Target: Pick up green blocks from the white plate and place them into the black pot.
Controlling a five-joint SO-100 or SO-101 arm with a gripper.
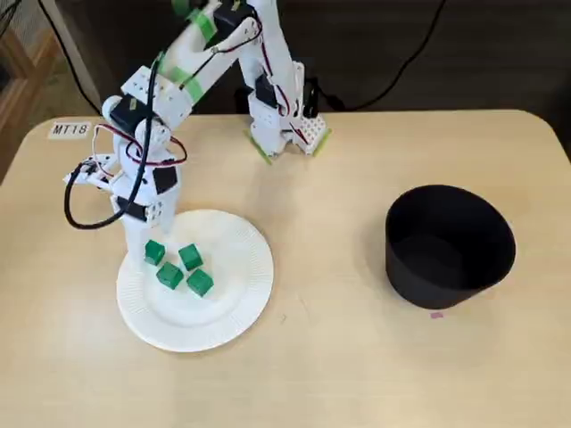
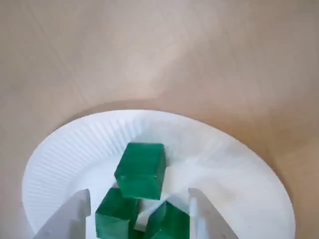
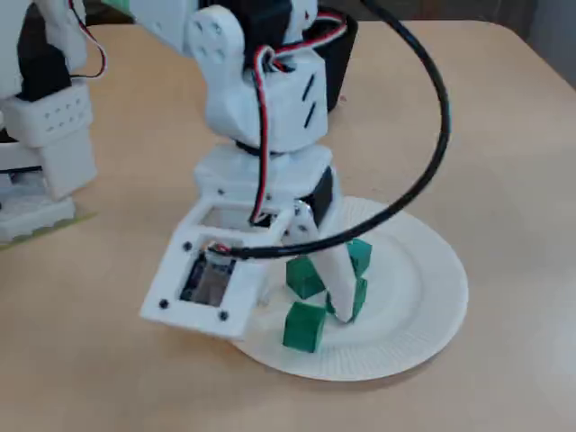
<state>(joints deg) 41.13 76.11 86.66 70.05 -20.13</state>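
The gripper [image 2: 139, 193] is hanging spread open and holding nothing, low over the plate [image 2: 60, 149]. In the wrist view its two white fingers [image 2: 75, 211] are showing at the bottom edge, and the green blocks [image 2: 116, 214] are lying crowded between them at bottom centre. One block [image 2: 141, 171] is sitting just beyond the fingertips, and two more are lying lower, close against it and cut by the frame edge. In the fixed view from above, four blocks are resting on the left half of the plate in the lower left of the frame, one just below the fingers and three bunched to its right. The pot [image 1: 451, 245] is standing at the right of that frame, well apart from the plate, with nothing green showing in its dark inside. So I am judging the task to be at its start, with the first grasp in hand. To do it well, the jaws should be closing around one block alone. The crowding is making that awkward, since a finger landing on a neighbour could tip it or push the light plate across the table [image 1: 339, 357]. Taking the outermost block of the cluster looks safest, with the fingers squared to its flat sides and lowered until they are straddling its middle before closing.
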